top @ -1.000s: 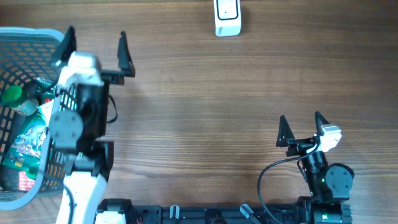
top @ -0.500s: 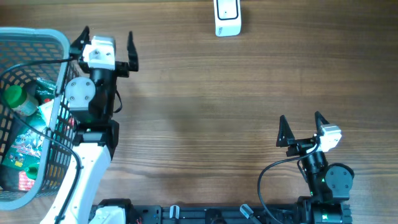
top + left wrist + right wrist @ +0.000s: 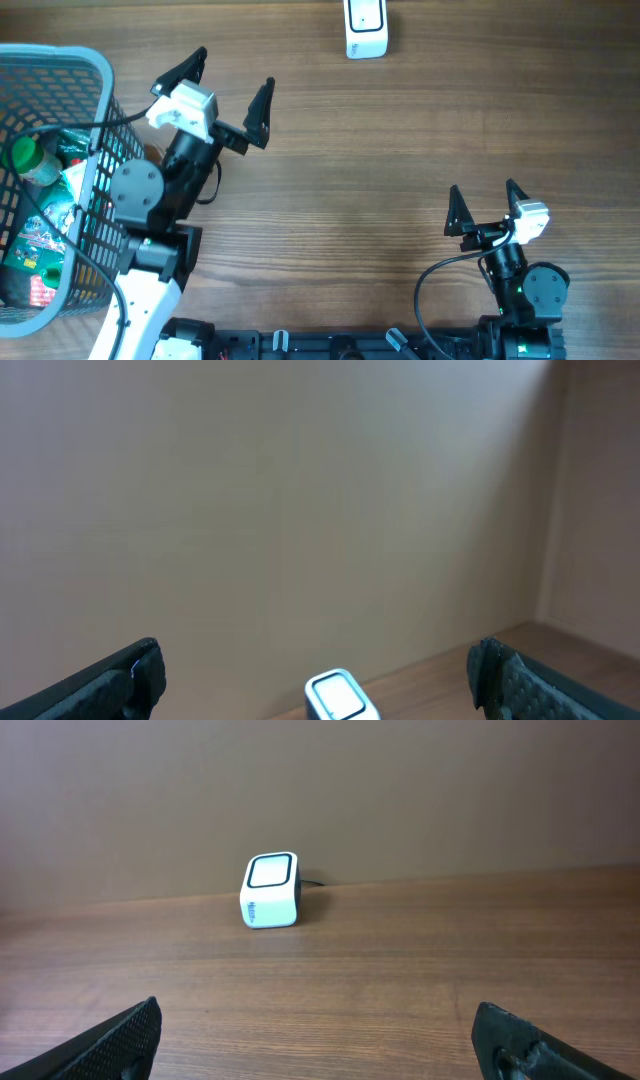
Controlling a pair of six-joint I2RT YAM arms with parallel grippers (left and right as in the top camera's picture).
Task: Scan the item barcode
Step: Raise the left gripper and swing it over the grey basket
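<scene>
Left hand [image 3: 235, 67], right hand [image 3: 483, 190] spread wide (empty).

A mock shop checkout: a white barcode scanner [image 3: 366, 30] and a shopping basket [image 3: 50, 55] of groceries [image 3: 40, 230] on a wooden worktop [image 3: 380, 150], bare wall [image 3: 400, 780] behind.

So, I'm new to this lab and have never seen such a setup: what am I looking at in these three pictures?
A two-armed robot sits at a wooden table. One picture looks straight down; the other two come from a camera on each wrist, so the dark shapes in their bottom corners are that arm's own fingers. The left fingers and right fingers are spread open, holding nothing. The white box at the far edge is a barcode scanner. The basket on the left holds groceries, including a green-capped bottle.
</scene>
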